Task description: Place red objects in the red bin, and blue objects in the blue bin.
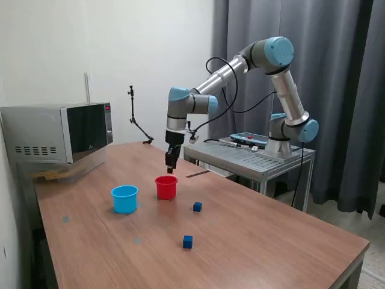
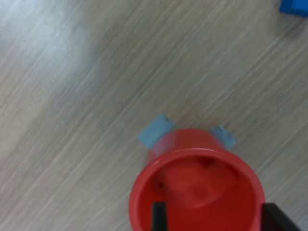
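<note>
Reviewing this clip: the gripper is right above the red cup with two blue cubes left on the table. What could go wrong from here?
The gripper hangs close above the red cup; in the wrist view its fingertips sit near the rim, so a sideways move before rising might tip the cup. The jaws hold nothing. The two blue cubes lie on the far side of the red cup from the blue cup, so a low carry might clip the red cup.

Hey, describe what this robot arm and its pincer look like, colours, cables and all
The arm has silver-grey tubular links with light blue caps on its rounded joints. A black cable loops loosely along the forearm toward the wrist. The pincer is small, dark and narrow; in the wrist view its fingertips show as black blocks.
</note>
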Controlling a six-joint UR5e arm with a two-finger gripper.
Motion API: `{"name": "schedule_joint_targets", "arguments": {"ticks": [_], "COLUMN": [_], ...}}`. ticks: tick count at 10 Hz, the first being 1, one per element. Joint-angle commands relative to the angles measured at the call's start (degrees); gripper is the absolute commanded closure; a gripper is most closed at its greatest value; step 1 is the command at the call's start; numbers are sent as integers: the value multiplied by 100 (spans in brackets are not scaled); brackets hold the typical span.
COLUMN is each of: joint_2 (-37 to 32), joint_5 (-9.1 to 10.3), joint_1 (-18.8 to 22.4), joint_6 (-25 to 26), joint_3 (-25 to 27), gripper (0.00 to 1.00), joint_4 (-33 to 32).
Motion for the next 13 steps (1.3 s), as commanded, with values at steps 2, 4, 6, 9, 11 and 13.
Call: {"name": "schedule_joint_targets", "arguments": {"ticks": [2,4,6,9,11,13], "joint_2": [2,2,-15,-76,-339,-603], "joint_5": [10,10,10,19,71,578], "joint_1": [3,29,353,1178,1295,1330], "joint_6": [0,0,-18,-105,-1014,-2403], "joint_3": [-12,-12,-47,189,723,1173], "gripper": [0,0,0,0,0,0], "joint_4": [0,0,0,0,0,-44]}}
